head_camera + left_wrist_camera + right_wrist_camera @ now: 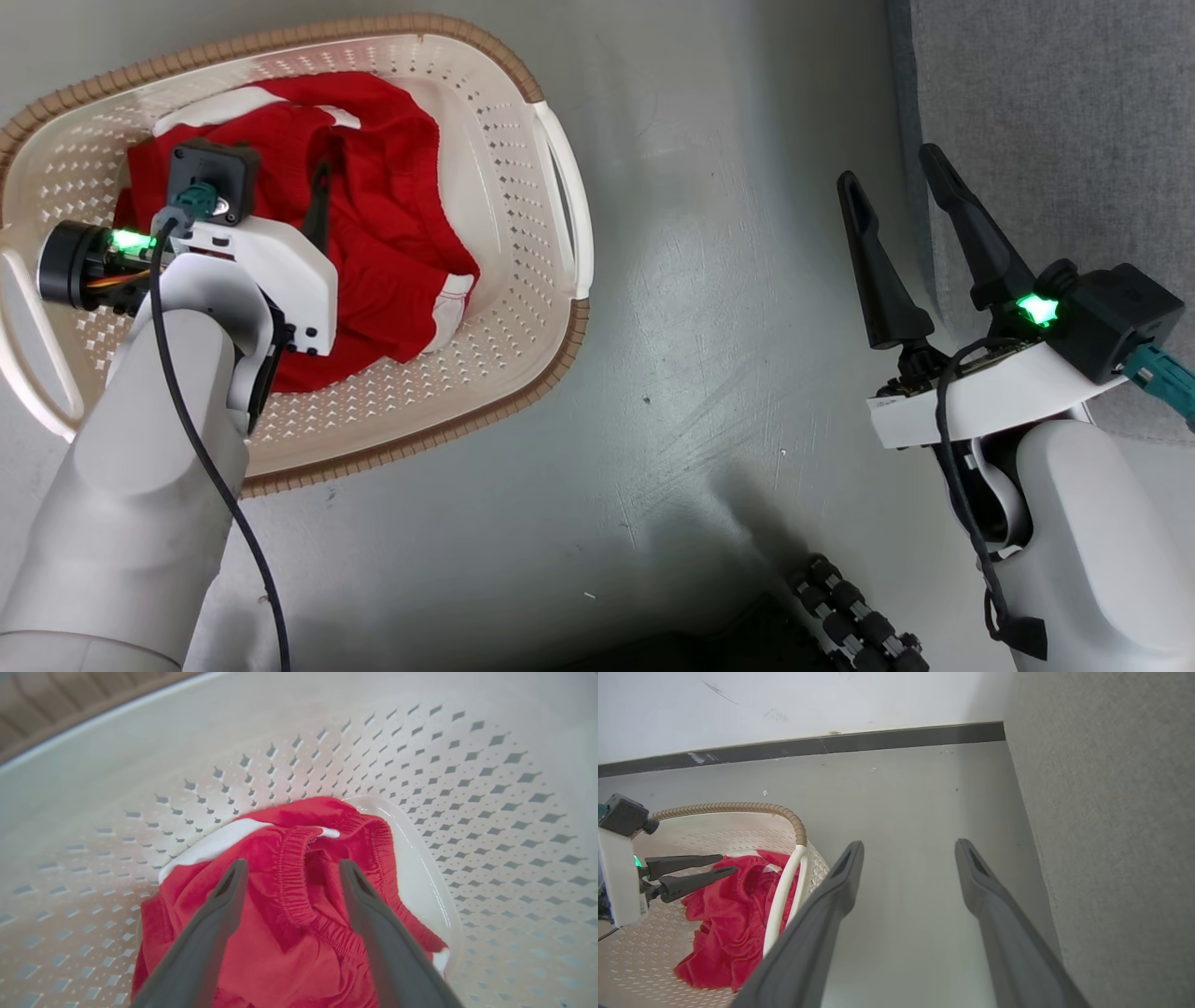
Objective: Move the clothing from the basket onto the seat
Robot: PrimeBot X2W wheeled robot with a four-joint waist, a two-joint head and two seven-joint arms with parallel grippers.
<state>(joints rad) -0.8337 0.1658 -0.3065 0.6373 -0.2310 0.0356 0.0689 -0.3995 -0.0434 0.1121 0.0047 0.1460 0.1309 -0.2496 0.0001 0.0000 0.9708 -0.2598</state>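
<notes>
Grey floor separated the basket from the seat. The clothing lay bunched in the basket, and the left gripper hung close over it, jaws wide. The right gripper hung near the seat, jaws also wide. The best move looked to be sinking astride the elastic waistband before closing.

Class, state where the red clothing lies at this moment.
The red clothing lies heaped in the cream laundry basket, upper left of the head view, with the open left pincer pointing at it.

The left forearm hides part of the clothing, and the seat runs off the head view's right edge.
</notes>
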